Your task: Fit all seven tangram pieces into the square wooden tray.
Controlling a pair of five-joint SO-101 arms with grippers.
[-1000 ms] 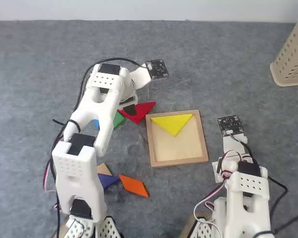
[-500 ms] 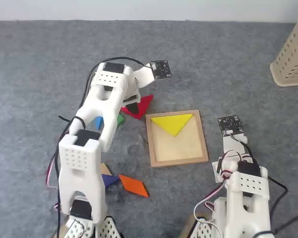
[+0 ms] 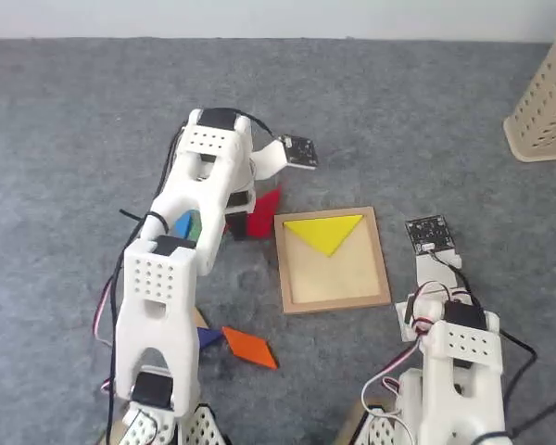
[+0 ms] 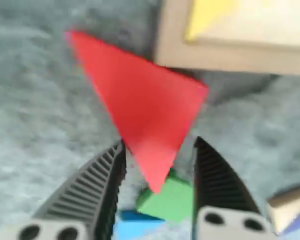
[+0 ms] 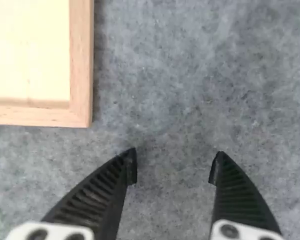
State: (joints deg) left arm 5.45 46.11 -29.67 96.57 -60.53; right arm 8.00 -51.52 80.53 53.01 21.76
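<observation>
Left gripper [image 4: 159, 142]: closing on one corner of the flat red triangle piece [image 4: 145, 105]; the piece is tilted, touching or just above the tray's outer edge, on the left arm's side.
Right gripper [image 5: 175, 154]: fingers spread apart, nothing between them; held over the grey carpet [image 5: 200, 75], beside a tray corner.
Square wooden tray [image 3: 334, 303]: laid flat on the carpet between the arms.
Yellow triangle piece [image 3: 324, 229]: seated in the tray along its far edge.
Green piece [image 4: 172, 197] and blue piece [image 4: 135, 227]: on the carpet under the left arm.
Orange parallelogram piece [image 3: 250, 346]: on the carpet near the left arm's base, well apart from the tray.
</observation>
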